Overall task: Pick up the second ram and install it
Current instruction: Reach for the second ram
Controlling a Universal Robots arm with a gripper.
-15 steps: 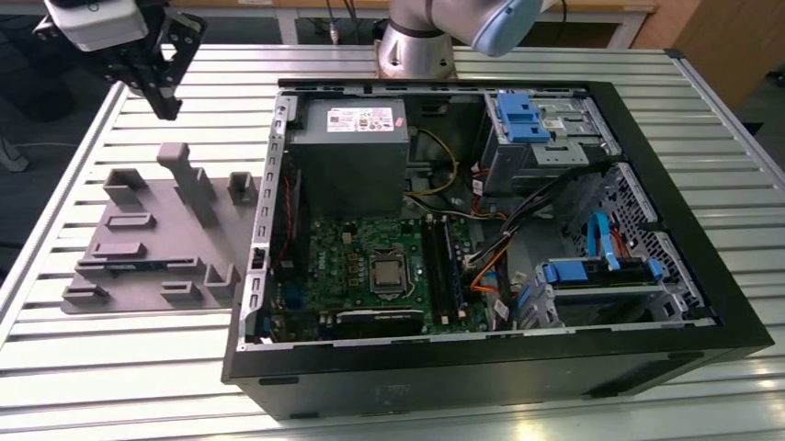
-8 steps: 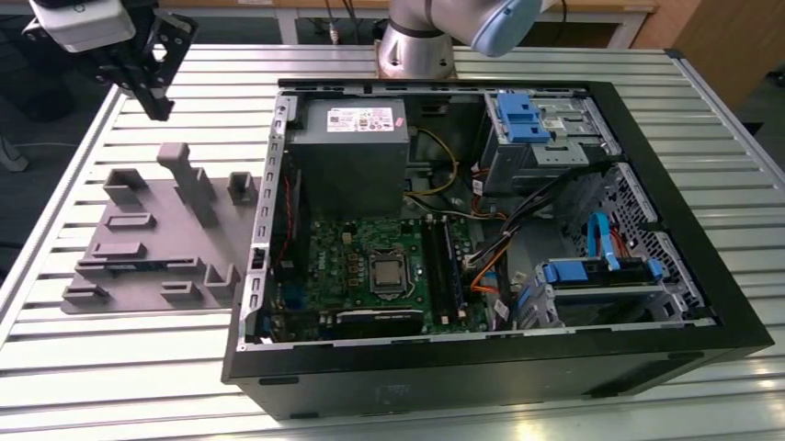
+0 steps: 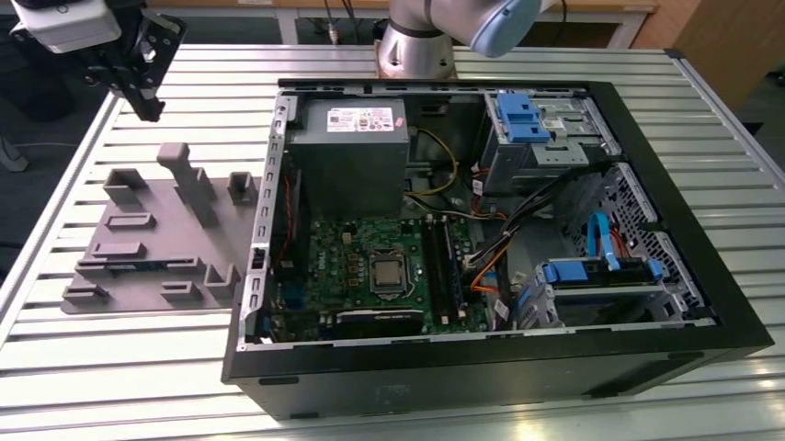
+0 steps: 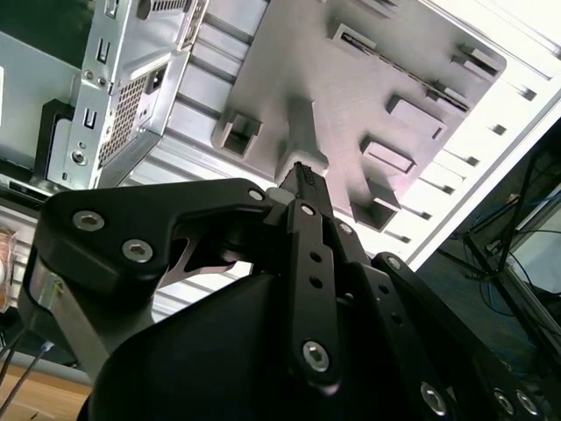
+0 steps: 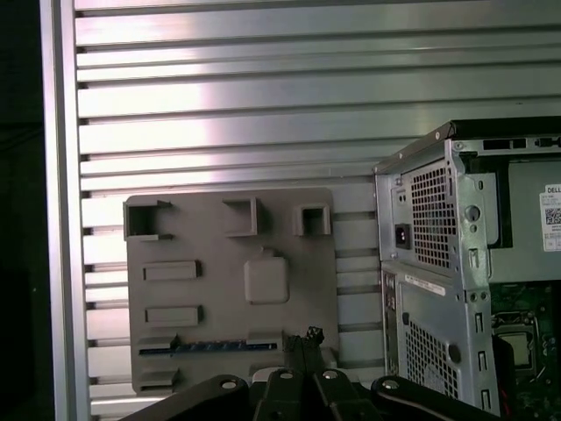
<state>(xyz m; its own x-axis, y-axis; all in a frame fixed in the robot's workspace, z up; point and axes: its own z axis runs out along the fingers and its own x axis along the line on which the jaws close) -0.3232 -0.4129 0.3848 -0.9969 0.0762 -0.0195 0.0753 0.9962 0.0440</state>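
Note:
The second ram (image 5: 206,347) is a thin dark-blue stick lying on edge in a slot of the grey fixture plate (image 5: 228,237). In the exterior view the ram (image 3: 135,267) sits near the plate's (image 3: 160,230) front. My gripper (image 3: 153,110) hangs high above the plate, well apart from the ram. Its black fingertips (image 5: 302,338) are shut together with nothing between them, as the second wrist view of the gripper (image 4: 302,173) also shows. The green motherboard (image 3: 356,262) lies in the open computer case (image 3: 491,367), with long dark memory slots (image 3: 442,266) beside the processor socket.
Upright grey posts (image 3: 184,170) rise from the fixture plate. The case holds a grey power supply (image 3: 349,138), blue drive brackets (image 3: 521,115) and loose cables (image 3: 540,197). The arm's base (image 3: 415,46) stands behind the case. The ribbed metal table (image 3: 123,367) ends at the exterior view's left.

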